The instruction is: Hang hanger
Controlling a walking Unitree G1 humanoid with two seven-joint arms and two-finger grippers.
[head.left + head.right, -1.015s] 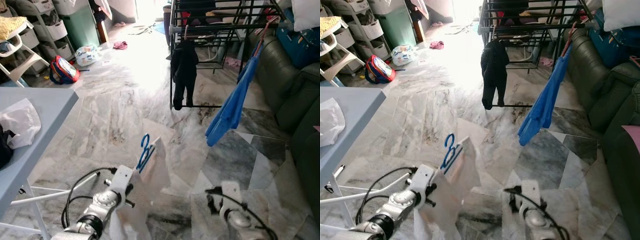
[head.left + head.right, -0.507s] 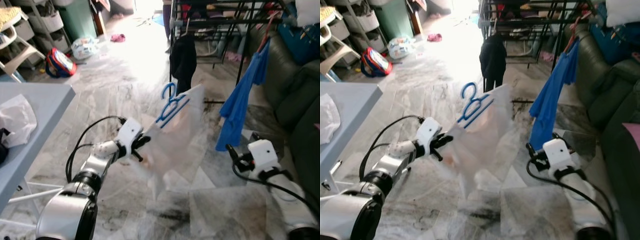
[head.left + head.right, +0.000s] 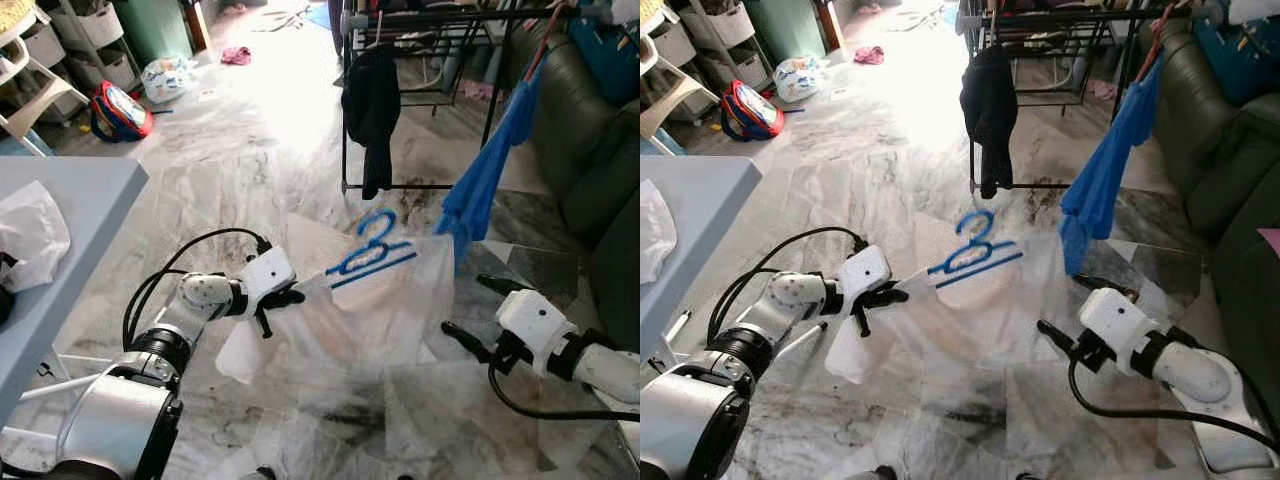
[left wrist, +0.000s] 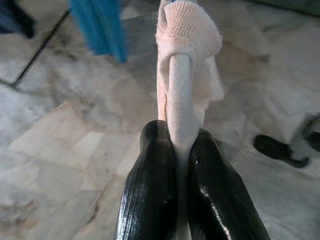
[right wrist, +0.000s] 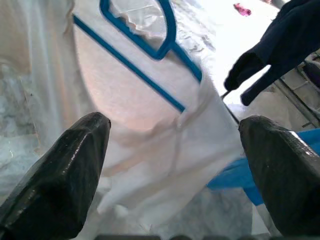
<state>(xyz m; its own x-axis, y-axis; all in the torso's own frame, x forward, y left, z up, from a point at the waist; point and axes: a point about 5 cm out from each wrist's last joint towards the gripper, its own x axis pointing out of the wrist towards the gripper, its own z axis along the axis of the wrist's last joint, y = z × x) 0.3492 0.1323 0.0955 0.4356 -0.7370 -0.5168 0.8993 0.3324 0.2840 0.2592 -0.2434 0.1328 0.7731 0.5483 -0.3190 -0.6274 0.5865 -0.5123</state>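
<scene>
A blue hanger (image 3: 368, 250) carries a thin white garment (image 3: 350, 315) that hangs spread out low over the marble floor. My left gripper (image 3: 282, 299) is shut on the garment's left shoulder; the left wrist view shows the fabric (image 4: 189, 75) pinched between the black fingers (image 4: 150, 190). My right gripper (image 3: 470, 315) is open, close to the garment's right edge and apart from it, with the hanger (image 5: 145, 42) and cloth ahead between its fingers (image 5: 65, 170). The black drying rack (image 3: 440, 20) stands farther ahead, holding a dark garment (image 3: 372, 100) and a blue shirt (image 3: 490, 170).
A pale blue table (image 3: 50, 240) with a white bag (image 3: 30, 235) stands at my left. A dark green sofa (image 3: 600, 150) lines the right side. Shelves, a red bag (image 3: 118, 112) and scattered items lie at the far left. Open marble floor (image 3: 250, 170) leads to the rack.
The left gripper has raised the hanger and garment and tilted them nearly level. The right gripper has come in beside the garment's right edge. The camera has tilted down a little.
</scene>
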